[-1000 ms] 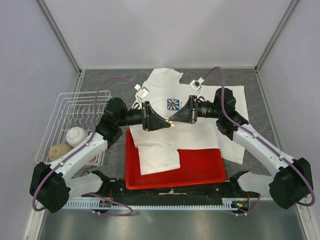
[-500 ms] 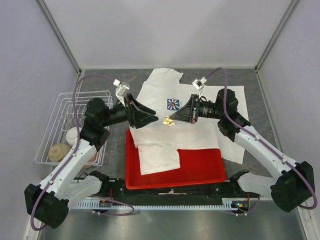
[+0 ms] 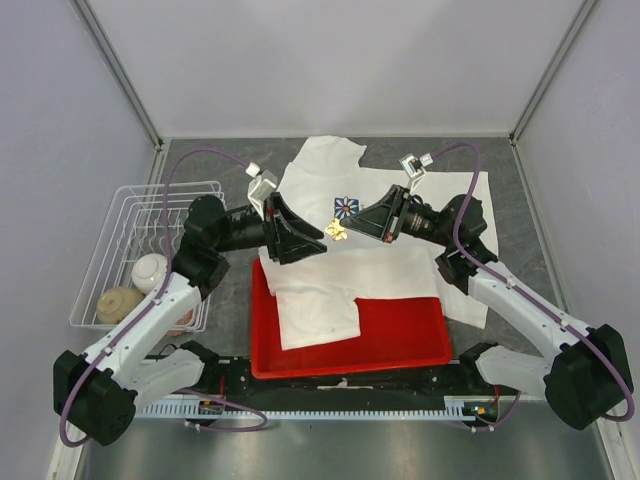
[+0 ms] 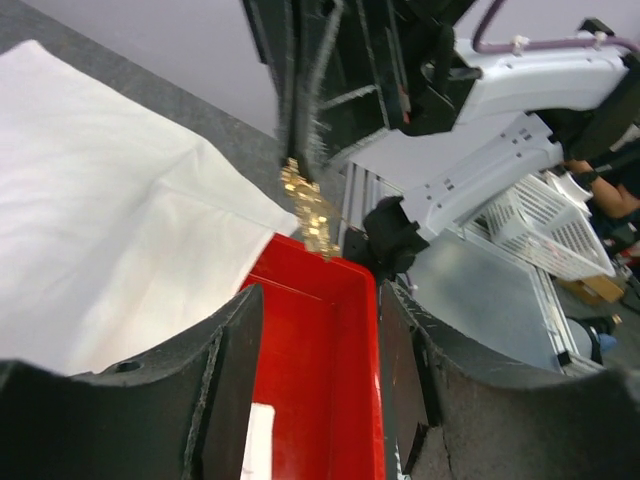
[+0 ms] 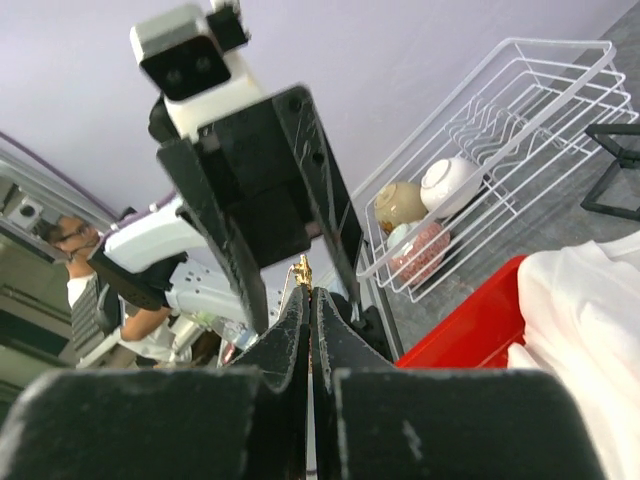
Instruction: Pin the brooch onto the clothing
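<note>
The brooch (image 3: 338, 231), a tiny gold ornament, hangs in the air above the clothing (image 3: 325, 170), a white T-shirt spread on the table with a blue daisy print (image 3: 347, 207). My right gripper (image 3: 347, 230) is shut on the brooch (image 5: 303, 270), which sticks out past its tips. My left gripper (image 3: 322, 245) faces it from the left, open with nothing between its jaws. In the left wrist view the brooch (image 4: 308, 210) dangles from the right gripper's fingers (image 4: 300, 90), just beyond my open left gripper (image 4: 320, 300). In the right wrist view the left fingers (image 5: 235, 230) stand either side of the brooch.
A red tray (image 3: 400, 335) lies at the near edge under the shirt's hem, with a sleeve of the shirt on it. A white wire basket (image 3: 120, 250) with bowls (image 3: 153, 270) stands on the left. Walls enclose the table on three sides.
My left gripper opened and let go of the brooch, drew back left, then came partway back. My right gripper kept the brooch and raised it a little.
</note>
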Controlling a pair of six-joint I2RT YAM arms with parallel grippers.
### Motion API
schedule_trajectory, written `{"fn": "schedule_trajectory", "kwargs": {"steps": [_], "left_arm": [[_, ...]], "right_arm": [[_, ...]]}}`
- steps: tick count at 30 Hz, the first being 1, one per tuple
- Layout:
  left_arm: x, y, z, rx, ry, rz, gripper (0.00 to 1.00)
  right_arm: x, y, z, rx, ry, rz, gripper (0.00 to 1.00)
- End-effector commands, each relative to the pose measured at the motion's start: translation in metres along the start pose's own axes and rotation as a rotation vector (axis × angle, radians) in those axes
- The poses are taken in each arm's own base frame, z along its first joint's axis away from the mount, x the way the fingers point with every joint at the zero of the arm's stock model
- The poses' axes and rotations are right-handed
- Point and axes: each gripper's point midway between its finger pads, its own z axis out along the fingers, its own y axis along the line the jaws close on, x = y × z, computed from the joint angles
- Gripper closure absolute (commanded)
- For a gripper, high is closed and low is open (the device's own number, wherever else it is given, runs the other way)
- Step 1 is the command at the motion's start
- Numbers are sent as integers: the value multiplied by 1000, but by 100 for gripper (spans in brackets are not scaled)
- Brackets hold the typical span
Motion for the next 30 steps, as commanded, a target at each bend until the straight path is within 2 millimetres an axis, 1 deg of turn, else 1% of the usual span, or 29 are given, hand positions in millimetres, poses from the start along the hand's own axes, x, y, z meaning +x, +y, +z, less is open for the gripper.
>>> {"fn": "schedule_trajectory", "kwargs": {"steps": [1, 3, 5, 6, 11, 17, 20, 21, 23, 26, 27, 30], "left_arm": [[1, -23, 12, 90, -10, 31, 44], [0, -25, 16, 97, -14, 39, 47], [-4, -19, 19, 75, -30, 42, 49], [-6, -19, 19, 76, -38, 48, 51], [-10, -14, 23, 62, -56, 18, 53], [-11, -13, 28, 65, -61, 17, 53], [-13, -11, 30, 62, -65, 18, 61], [-14, -12, 30, 62, -65, 15, 66], [-13, -11, 30, 59, -63, 10, 70], [-13, -10, 30, 54, -60, 2, 79], [-12, -11, 30, 57, -59, -1, 83], [-8, -13, 27, 56, -41, -8, 94]], "right_arm": [[-21, 23, 2, -58, -112, -38, 100], [-22, 23, 2, -57, -119, -38, 100], [-20, 22, 2, -53, -119, -36, 100], [-20, 23, 1, -52, -120, -36, 100], [-15, 22, 0, -49, -114, -35, 100], [-13, 21, 0, -49, -114, -31, 100], [-12, 22, 0, -54, -113, -29, 100], [-12, 22, 0, -52, -112, -31, 100], [-12, 23, 0, -55, -111, -35, 100], [-10, 22, -1, -49, -106, -35, 100], [-8, 21, -1, -48, -100, -36, 100], [-5, 20, -3, -39, -88, -51, 100]]}}
